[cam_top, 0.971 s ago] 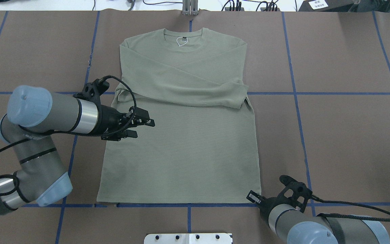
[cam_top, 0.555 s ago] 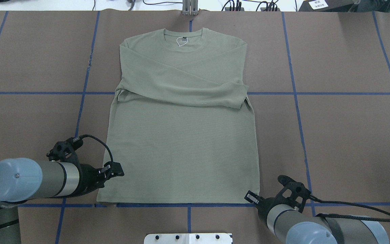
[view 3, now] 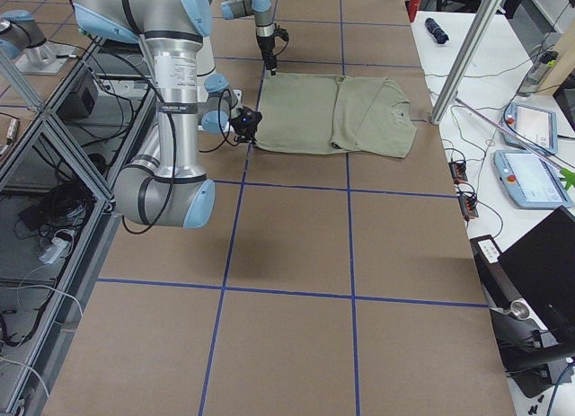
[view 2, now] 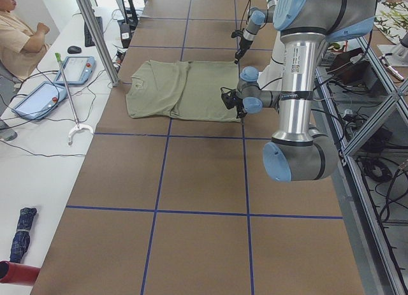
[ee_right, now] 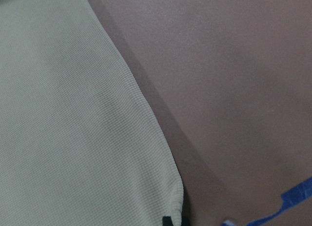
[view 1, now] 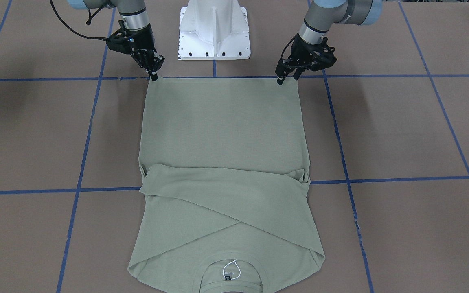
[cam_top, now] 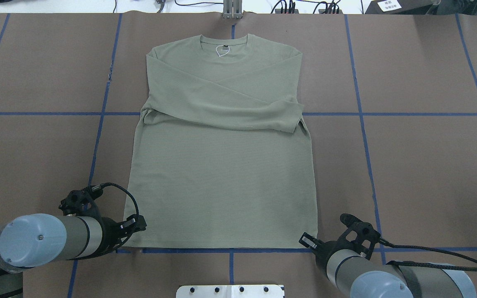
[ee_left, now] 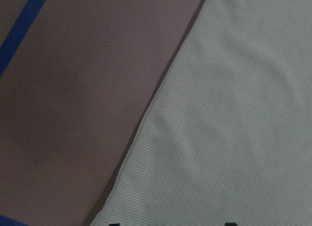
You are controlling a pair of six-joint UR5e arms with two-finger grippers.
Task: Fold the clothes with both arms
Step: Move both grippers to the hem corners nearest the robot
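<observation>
Shirt lies flat on desk, sleeves crossed. Left tool gapes over one hem corner; right tool sits narrow at the other, grip unclear.

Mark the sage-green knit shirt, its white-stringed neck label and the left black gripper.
Sage-green knit shirt (cam_top: 222,182), overhead view, flat body panel.
White-stringed neck label (view 1: 229,272), front-facing view, dark tag inside collar.
Left black gripper (view 1: 287,78), front-facing view, midway between fingertips.

L gripper & R gripper at shirt hem corners
</observation>
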